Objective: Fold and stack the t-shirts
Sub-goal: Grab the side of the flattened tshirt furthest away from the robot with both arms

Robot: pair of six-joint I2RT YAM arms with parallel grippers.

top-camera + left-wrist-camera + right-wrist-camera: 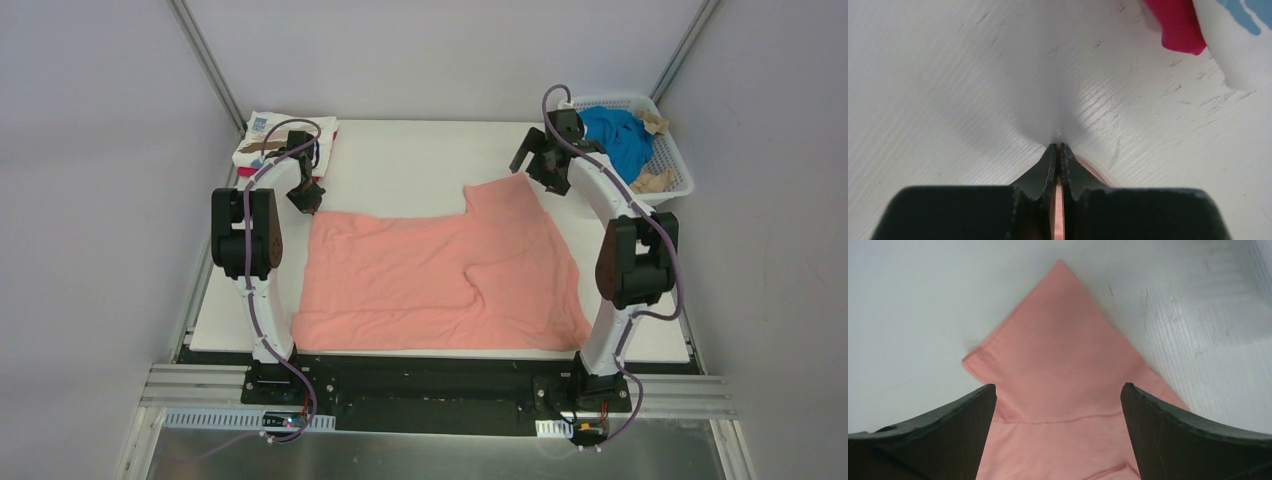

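The large salmon-pink t-shirt lies spread flat on the white table. My left gripper is at its far left corner; in the left wrist view the gripper is shut with a strip of the salmon cloth pinched between the fingers, tips down on the table. My right gripper is open just above the shirt's far right corner flap, with the right wrist view's gripper straddling it without touching. The white brushstroke t-shirt lies folded at the back left over a magenta one.
A white lattice basket stands at the back right and holds a bright blue t-shirt and a tan one. The folded white tee's edge lies close to my left gripper. Grey walls enclose the table.
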